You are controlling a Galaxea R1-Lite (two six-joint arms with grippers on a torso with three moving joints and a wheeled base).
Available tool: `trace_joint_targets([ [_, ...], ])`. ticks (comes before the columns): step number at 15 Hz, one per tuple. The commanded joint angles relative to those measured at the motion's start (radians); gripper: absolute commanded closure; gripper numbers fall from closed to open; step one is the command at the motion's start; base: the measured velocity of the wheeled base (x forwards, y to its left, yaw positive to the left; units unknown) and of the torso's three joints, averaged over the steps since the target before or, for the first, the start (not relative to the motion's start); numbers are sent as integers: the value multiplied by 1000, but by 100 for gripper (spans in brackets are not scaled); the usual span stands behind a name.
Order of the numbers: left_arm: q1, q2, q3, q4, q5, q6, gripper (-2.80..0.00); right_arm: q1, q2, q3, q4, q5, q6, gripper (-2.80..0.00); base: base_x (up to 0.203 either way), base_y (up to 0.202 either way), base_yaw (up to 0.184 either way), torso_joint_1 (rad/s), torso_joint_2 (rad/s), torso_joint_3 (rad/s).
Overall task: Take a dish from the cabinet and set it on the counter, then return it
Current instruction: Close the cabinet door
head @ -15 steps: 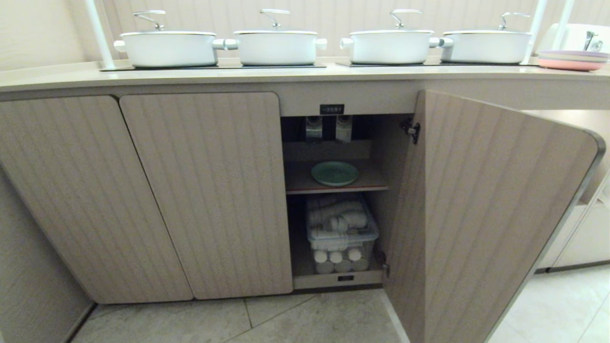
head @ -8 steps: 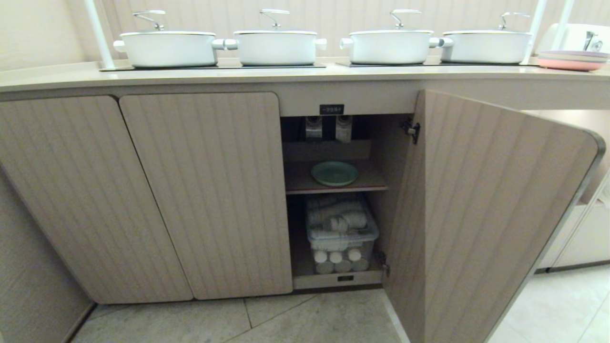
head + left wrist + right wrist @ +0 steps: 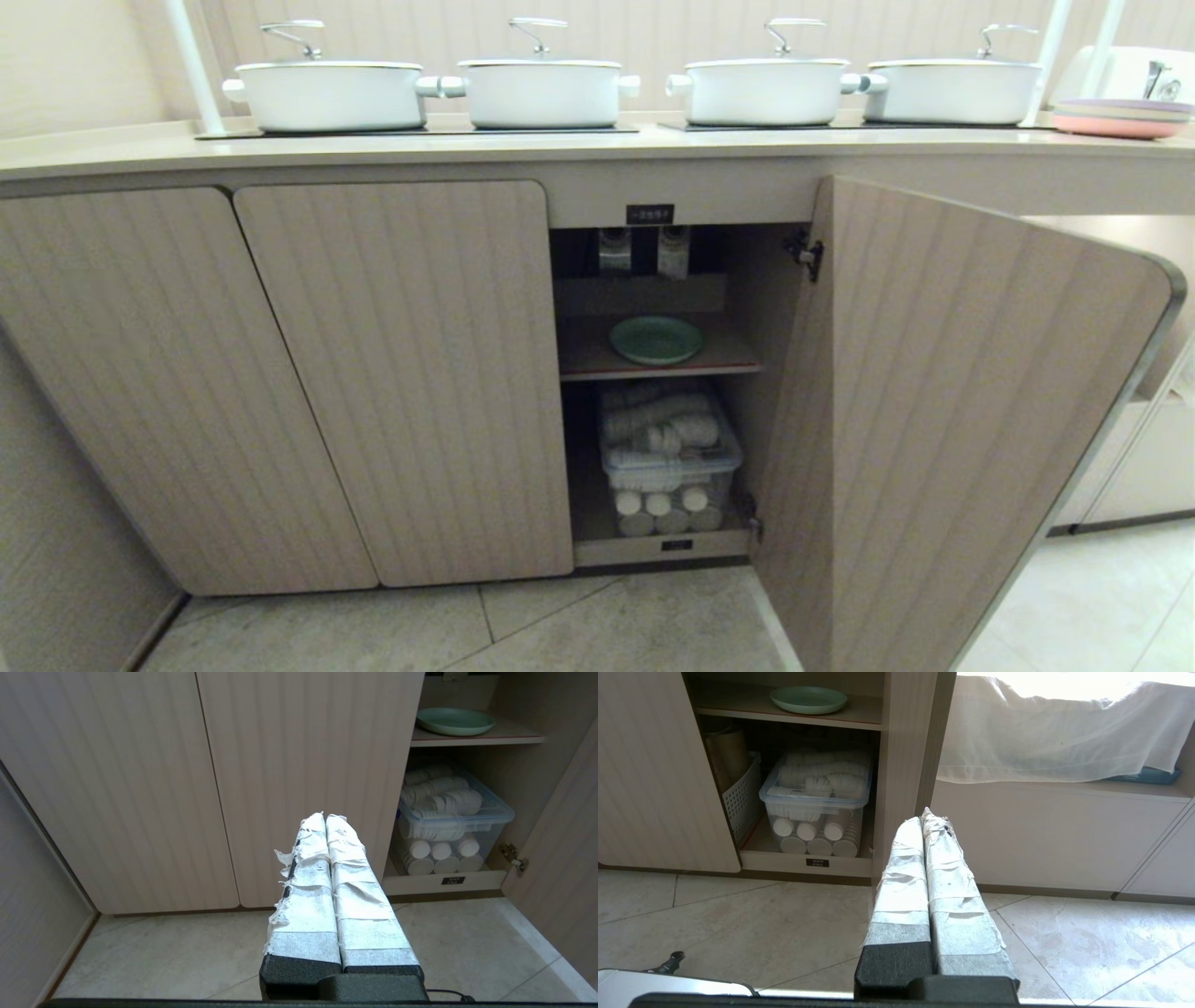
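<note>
Both pincers, left pincer (image 3: 325, 817) and right pincer (image 3: 924, 816), are clenched empty; reaching so, they might knock the dish (image 3: 656, 339) off its shelf (image 3: 653, 364).

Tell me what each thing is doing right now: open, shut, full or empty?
cabinet door: swung open.
other two doors: shut.
dish: lying flat on the upper shelf, empty.
clear bin: full of white cups.
four pots: lids on.
left pincer: shut, empty.
right pincer: shut, empty.

The label (image 3: 650, 214) characters are too small to read; the open door (image 3: 952, 420) is cut off below, and the plates (image 3: 1123, 119) at the tabletop's (image 3: 560, 145) right end are cropped
</note>
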Motion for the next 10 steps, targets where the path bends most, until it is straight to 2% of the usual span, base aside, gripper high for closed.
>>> trace_joint_targets([
  [1,1,0,0,0,0,-1,0,0,1,-1,0,-2,-4,0,0,0,0,0,0,0],
  [4,1,0,0,0,0,1,0,0,1,-1,-1,-3,28,0,0,0,0,0,0,0],
  [10,1,0,0,0,0,-1,0,-3,42,-8,-7,-5,28,0,0,0,0,0,0,0],
])
